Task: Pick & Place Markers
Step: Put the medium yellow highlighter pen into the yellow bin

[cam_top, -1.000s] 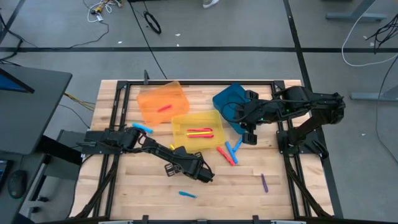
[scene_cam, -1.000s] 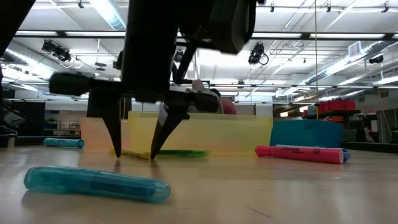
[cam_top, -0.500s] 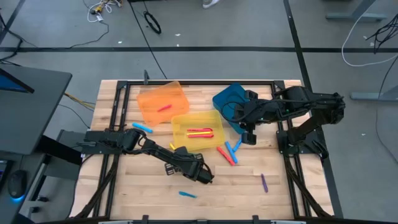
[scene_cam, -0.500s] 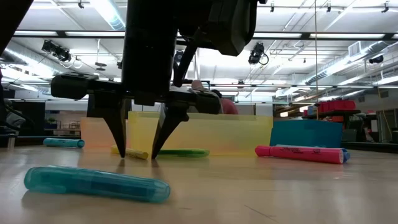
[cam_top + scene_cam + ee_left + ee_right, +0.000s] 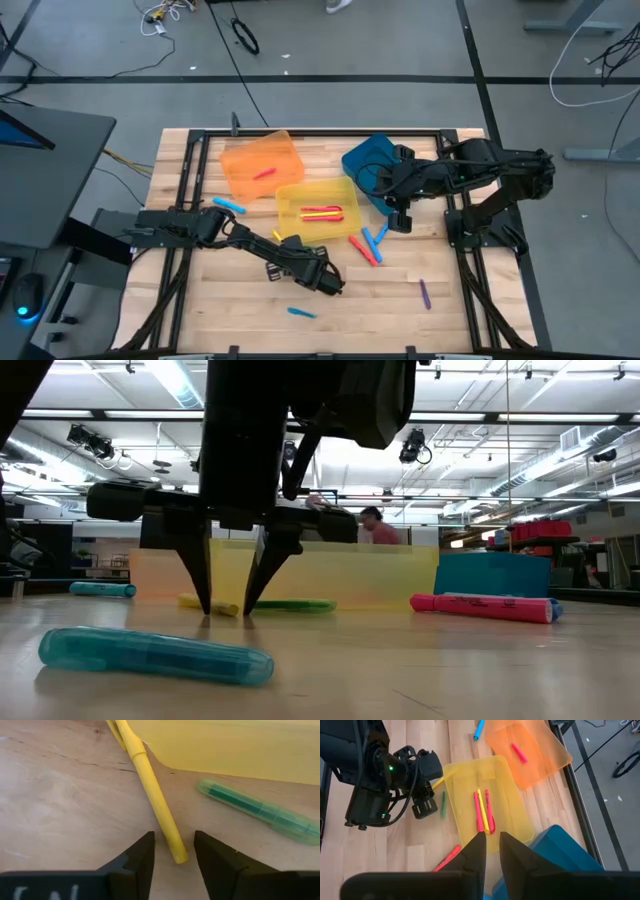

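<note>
Markers: one yellow marker (image 5: pixel 152 795) lies on the table (image 5: pixel 400 305) at the yellow bin's (image 5: pixel 345 224) seven o'clock corner, its tip between the left gripper's (image 5: pixel 172 856) parted fingers, untouched. Right gripper (image 5: pixel 490 850) hovers over the bins, fingers nearly together, empty.

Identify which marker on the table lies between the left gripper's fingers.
The yellow marker, its end between the left gripper's open fingers. The green marker lies off to one side, beside the yellow bin.
</note>
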Robot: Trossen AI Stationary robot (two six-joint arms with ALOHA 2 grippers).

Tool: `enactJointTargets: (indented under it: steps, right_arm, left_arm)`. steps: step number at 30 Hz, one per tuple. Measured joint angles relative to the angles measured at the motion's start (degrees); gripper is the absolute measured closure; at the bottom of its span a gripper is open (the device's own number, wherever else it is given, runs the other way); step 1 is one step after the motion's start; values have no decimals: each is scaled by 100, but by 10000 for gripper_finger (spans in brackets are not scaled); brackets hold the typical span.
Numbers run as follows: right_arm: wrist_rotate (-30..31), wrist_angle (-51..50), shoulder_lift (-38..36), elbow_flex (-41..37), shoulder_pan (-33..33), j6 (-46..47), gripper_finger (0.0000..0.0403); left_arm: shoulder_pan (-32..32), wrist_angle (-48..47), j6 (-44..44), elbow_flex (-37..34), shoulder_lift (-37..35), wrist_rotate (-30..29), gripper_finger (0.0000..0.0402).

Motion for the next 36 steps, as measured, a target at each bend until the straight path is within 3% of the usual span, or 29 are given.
enactJointTargets:
  steps: [9, 13, 21, 26, 36]
  right_arm:
    - [-2, 0, 0, 0, 2, 9, 347]
    - [-2, -2, 0, -2, 2, 9, 347]
    - [-2, -2, 0, 0, 0, -4, 347]
    - [-2, -2, 0, 0, 1, -27, 347]
    - [-2, 1, 0, 0, 1, -33, 347]
  left_arm:
    - [-85, -24, 2, -4, 8, -19, 349]
    - [-118, -37, 0, -7, 7, 15, 371]
    - [-255, -239, -258, -11, -4, 142, 360]
    - [-337, -500, -291, -39, -171, 242, 374]
    - [-376, -1566, -159, -16, -1137, -606, 369]
